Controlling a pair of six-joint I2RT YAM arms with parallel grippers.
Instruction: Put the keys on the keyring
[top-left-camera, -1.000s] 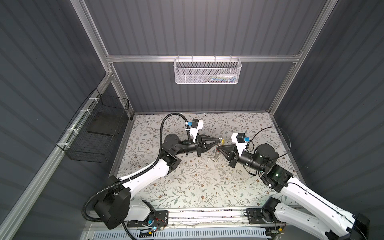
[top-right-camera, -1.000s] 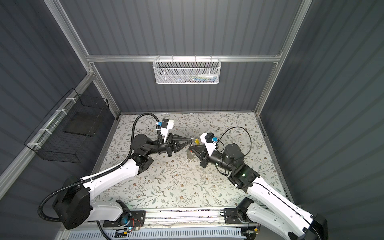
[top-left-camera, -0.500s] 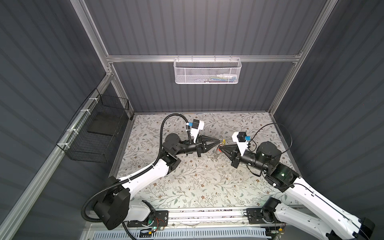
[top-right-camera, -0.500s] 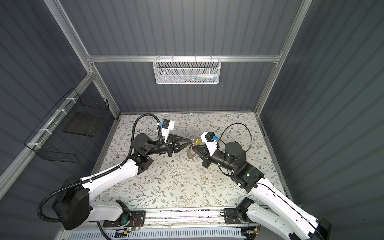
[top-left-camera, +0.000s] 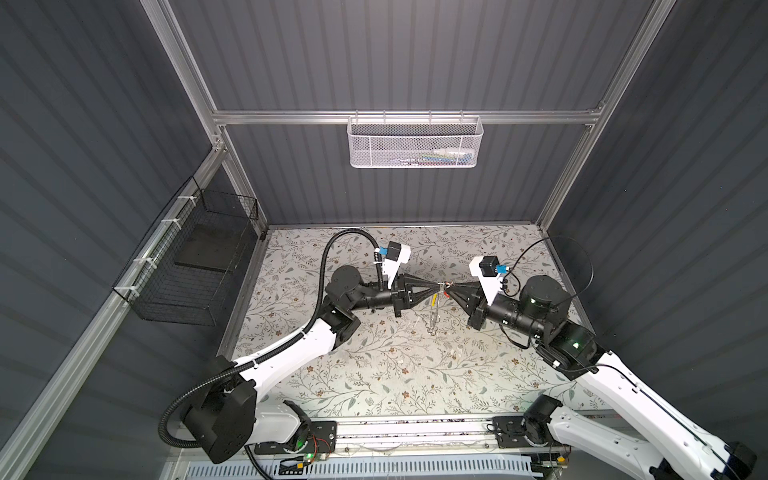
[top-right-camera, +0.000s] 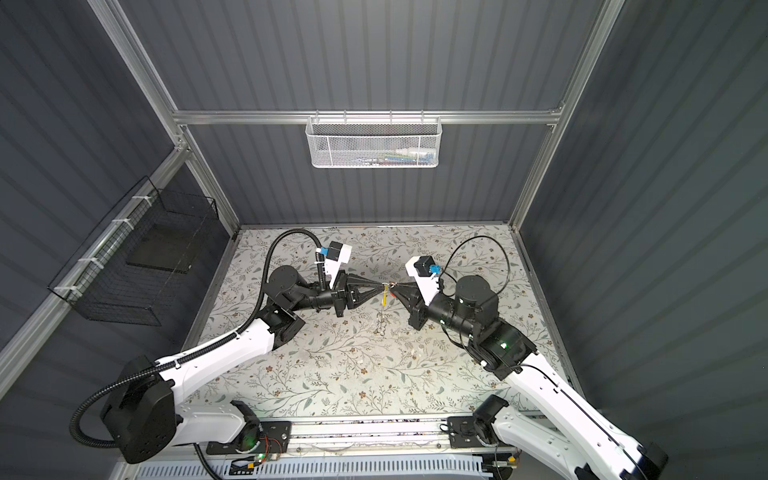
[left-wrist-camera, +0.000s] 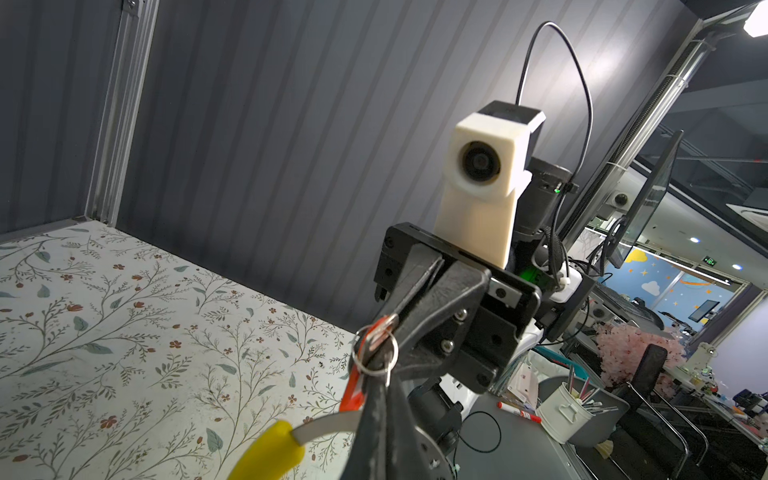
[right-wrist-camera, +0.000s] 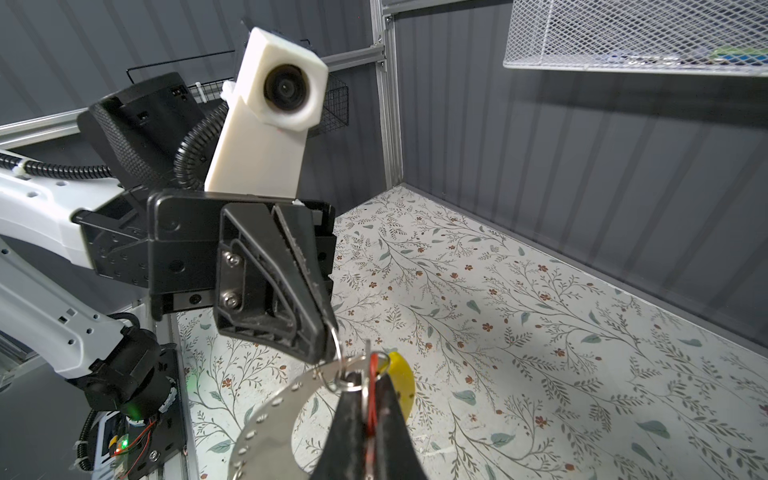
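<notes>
- The left gripper (top-left-camera: 437, 286) is clamped on the keyring (right-wrist-camera: 266, 415), on the thin wire ring above its grey band.
- The right gripper (top-left-camera: 450, 286) is clenched on the keys (left-wrist-camera: 353, 390), by the red tag (right-wrist-camera: 371, 399).
- Both are held tip to tip above the table (top-left-camera: 374, 374).
- The wire ring is best kept steady while the small split ring (left-wrist-camera: 365, 370) is slid along it (whether it is threaded cannot be told).
- The tag's long axis is laid along the right gripper's fingers, pointed at the left gripper.
- The hoop is seen edge-on in both top views, hung below the tips.
</notes>
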